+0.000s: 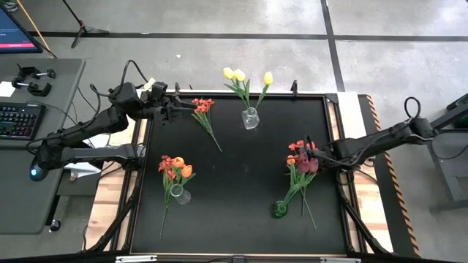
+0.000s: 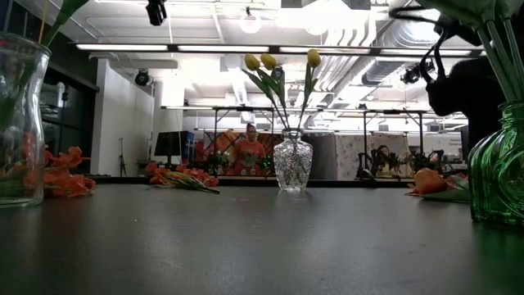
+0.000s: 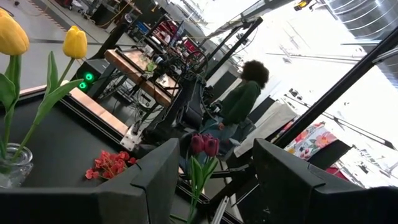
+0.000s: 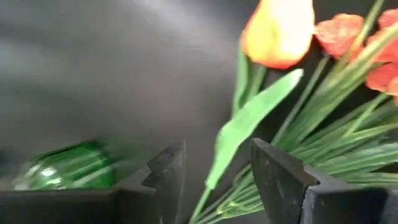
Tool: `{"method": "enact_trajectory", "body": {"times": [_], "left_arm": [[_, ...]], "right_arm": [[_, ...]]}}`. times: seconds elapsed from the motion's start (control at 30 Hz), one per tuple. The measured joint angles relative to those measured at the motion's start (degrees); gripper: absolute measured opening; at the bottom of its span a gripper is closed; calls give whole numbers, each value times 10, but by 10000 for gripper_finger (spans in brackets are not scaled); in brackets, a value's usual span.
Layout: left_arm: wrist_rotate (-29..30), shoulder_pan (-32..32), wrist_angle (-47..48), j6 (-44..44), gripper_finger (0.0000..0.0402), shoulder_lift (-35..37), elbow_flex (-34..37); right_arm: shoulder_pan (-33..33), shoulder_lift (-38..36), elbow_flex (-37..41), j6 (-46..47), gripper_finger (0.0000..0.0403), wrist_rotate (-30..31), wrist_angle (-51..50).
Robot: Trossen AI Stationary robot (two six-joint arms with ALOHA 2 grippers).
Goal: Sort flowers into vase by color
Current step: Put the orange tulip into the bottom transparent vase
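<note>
table (image 1: 241, 175), dark mat. yellow tulips (image 1: 235, 74) upright in a clear vase (image 1: 251, 118) near the far edge, middle. red bunch (image 1: 203, 107) lying loose by the far left corner. orange tulips (image 1: 175, 167) in a second clear vase (image 1: 180, 194) near the left edge. mixed bunch (image 1: 301, 162) of red and orange heads lying near the right edge, maroon tulips upright in the green vase (image 1: 280, 210) by the near edge. left gripper (image 1: 178, 107) at the far left corner just beside the red bunch, fingers parted, empty. right gripper (image 4: 214, 180) over the mixed bunch, fingers apart with a green leaf (image 4: 249, 124) between them, not clamped.
</note>
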State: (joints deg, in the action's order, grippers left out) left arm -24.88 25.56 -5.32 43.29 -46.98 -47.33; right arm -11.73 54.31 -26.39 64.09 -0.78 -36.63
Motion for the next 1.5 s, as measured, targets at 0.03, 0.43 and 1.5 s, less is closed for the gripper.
{"method": "enact_trajectory", "body": {"times": [0.03, 0.43, 1.5], "left_arm": [[0, 0, 0, 0, 193, 0, 0], [0, 0, -1, 0, 193, 0, 0], [-5, 0, -6, 0, 193, 0, 0]], "right_arm": [[0, 5, 0, 0, 169, 4, -4], [0, 116, 0, -15, 169, 19, 46], [83, -5, -211, -242, 2, 256, -73]]}}
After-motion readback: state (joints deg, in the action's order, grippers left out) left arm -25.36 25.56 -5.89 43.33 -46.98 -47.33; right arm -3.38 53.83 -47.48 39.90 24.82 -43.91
